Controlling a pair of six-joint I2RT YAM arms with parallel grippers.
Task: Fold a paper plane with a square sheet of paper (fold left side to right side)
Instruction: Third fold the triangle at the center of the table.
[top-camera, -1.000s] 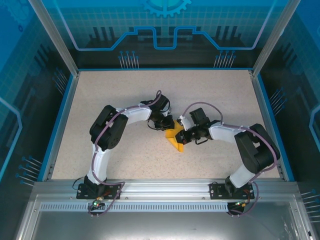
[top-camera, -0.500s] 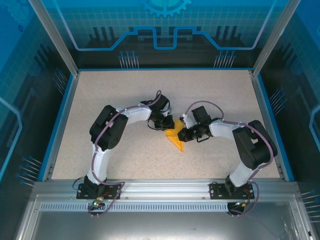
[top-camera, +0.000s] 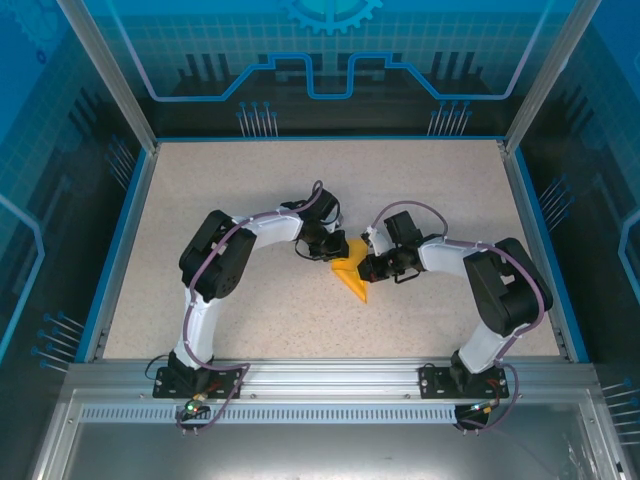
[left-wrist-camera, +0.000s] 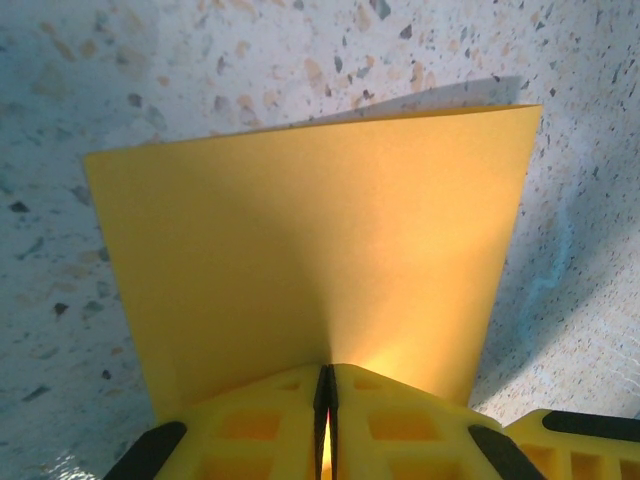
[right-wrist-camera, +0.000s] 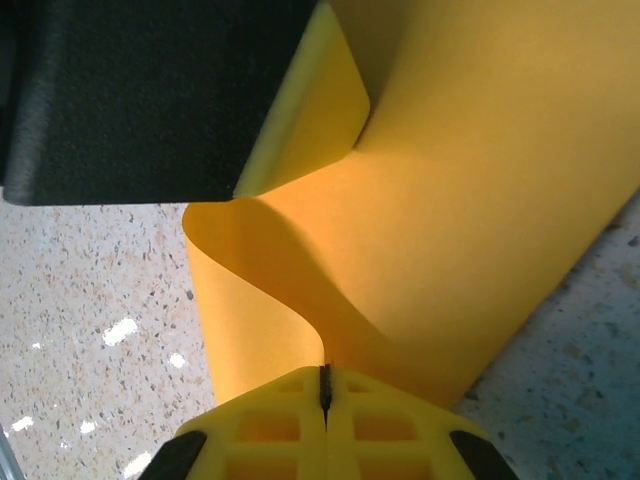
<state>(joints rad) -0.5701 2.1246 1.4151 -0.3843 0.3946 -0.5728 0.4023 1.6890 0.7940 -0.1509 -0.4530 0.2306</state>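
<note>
The speckled table has both arms bent inward over its middle, the left arm and the right arm almost meeting. Between their wrists is the orange-yellow sheet of paper, partly folded, with a pointed end toward the near edge. In the right wrist view it bows in a loose curl. The left gripper pinches one edge of the paper, fingers pressed together. The right gripper is clamped tight on another edge.

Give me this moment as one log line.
left tool: shut on paper | right tool: shut on paper | paper: curved between both tools
</note>
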